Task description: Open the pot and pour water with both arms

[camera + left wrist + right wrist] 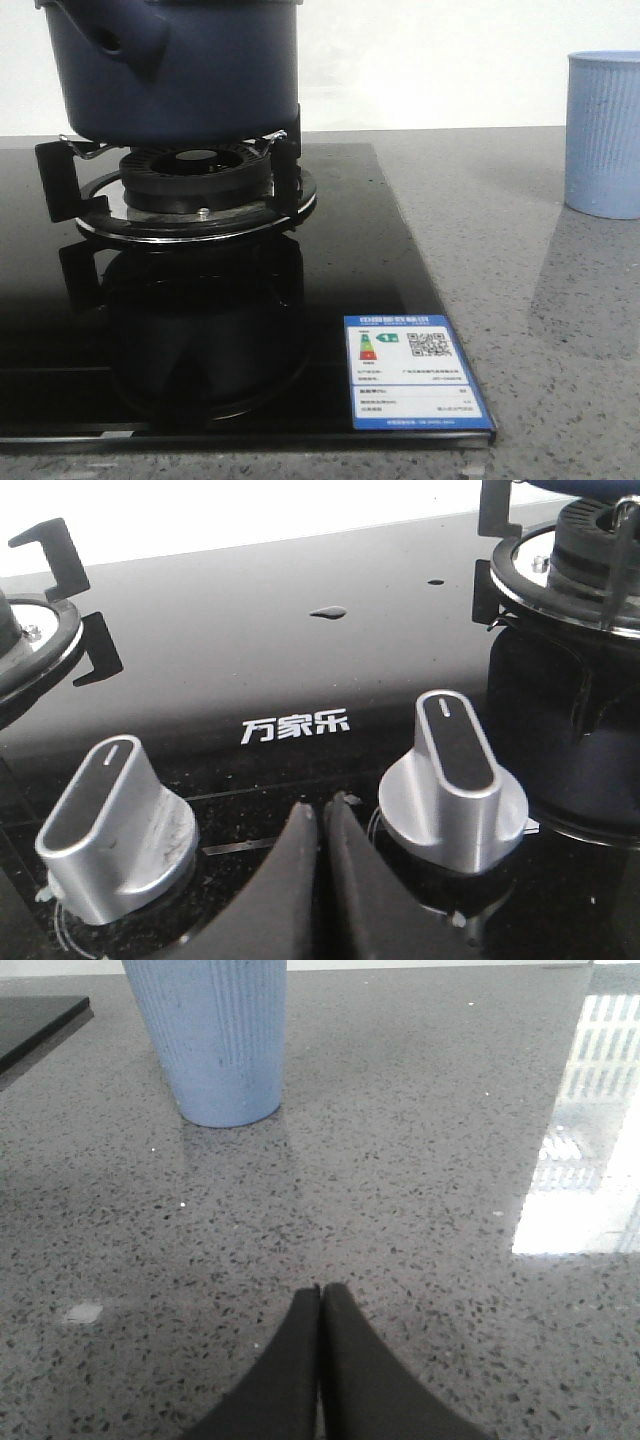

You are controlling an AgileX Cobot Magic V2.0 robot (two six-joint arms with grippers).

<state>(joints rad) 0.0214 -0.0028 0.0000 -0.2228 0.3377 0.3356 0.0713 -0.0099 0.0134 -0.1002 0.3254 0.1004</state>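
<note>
The navy-blue pot (175, 65) sits on the burner grate (190, 190) of the black glass stove, its hollow side stub (108, 40) facing me; its top is cut off by the frame. A sliver of its blue base shows in the left wrist view (590, 488). The light blue ribbed cup (604, 133) stands on the counter at the right, and in the right wrist view (212, 1035). My left gripper (322, 808) is shut and empty, low between two silver stove knobs. My right gripper (321, 1290) is shut and empty above the counter, short of the cup.
Two silver knobs (112, 825) (455, 785) flank the left gripper. A second burner (30, 640) lies further left. Water drops (328, 611) sit on the glass. A blue-and-white energy label (415, 372) marks the stove's front right corner. The grey speckled counter (420, 1160) extends right.
</note>
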